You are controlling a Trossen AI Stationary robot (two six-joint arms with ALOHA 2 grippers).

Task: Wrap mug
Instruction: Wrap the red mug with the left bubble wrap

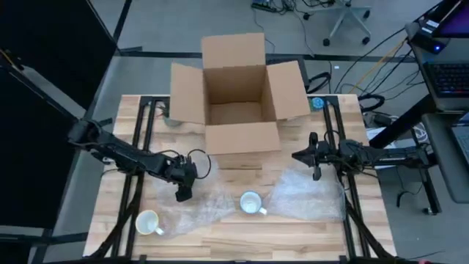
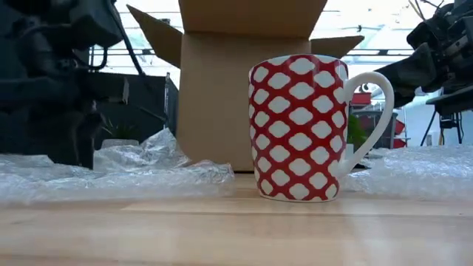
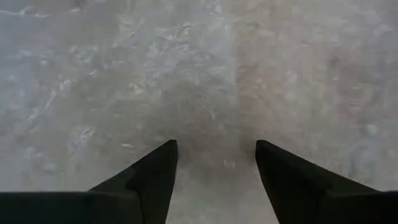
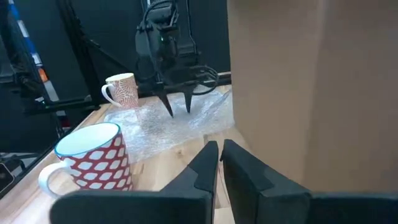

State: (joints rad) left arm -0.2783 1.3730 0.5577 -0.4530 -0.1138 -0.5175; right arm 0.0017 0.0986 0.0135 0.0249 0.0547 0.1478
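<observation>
A red mug with white diamonds [image 1: 253, 203] [image 2: 299, 127] [image 4: 93, 158] stands upright on the wooden table, between two sheets of bubble wrap, its handle toward the table's right. The left sheet [image 1: 209, 209] [image 3: 186, 74] lies flat under my left gripper [image 1: 182, 194] [image 3: 216, 146] [image 4: 179, 112], which points down, open, its tips at the wrap's surface. My right gripper [image 1: 297, 156] [image 4: 219, 148] hovers shut above the right sheet [image 1: 308, 194], beside the box and far-right of the mug. My left gripper comes from above, fingers pointing down at the left bubble wrap sheet [image 4: 155, 127], left of the red mug. The fingertips [image 3: 168, 149] stand apart right at the wrap. I cannot tell whether they touch it.
An open cardboard box [image 1: 238, 95] [image 2: 222, 89] stands at the table's far middle, its flaps spread. A second mug with a pale pattern [image 1: 149, 222] [image 4: 122, 90] stands near the table's near left corner. A small blue object [image 1: 316, 103] lies at the far right.
</observation>
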